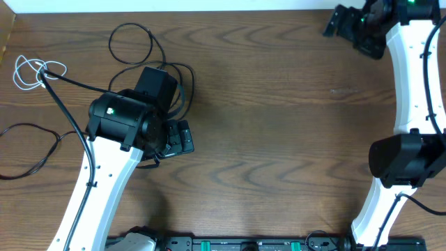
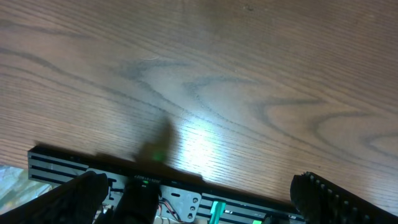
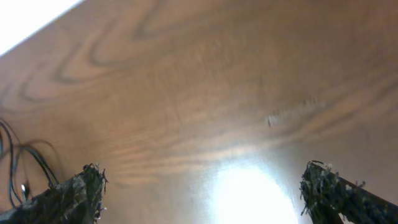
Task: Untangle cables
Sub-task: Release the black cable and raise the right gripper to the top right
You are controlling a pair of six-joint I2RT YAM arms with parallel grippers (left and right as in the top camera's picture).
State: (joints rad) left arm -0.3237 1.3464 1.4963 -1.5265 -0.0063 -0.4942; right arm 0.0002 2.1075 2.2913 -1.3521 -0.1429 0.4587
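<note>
The black cable (image 1: 77, 84) is lying in loose loops beyond and to the left of the left arm (image 1: 115, 118), which is covering part of it. The white cable (image 1: 40, 70) is sitting coiled further left of the arm, touching one black strand. The left hand (image 1: 178, 137) is hanging released just right of the arm, its fingers (image 2: 78, 193) spreading over bare table (image 2: 249, 74) with a black rail (image 2: 62, 160) by them. The right hand (image 1: 354, 26) is hanging far right of the arm, at the table's back corner, likewise released and grasping nothing.
</note>
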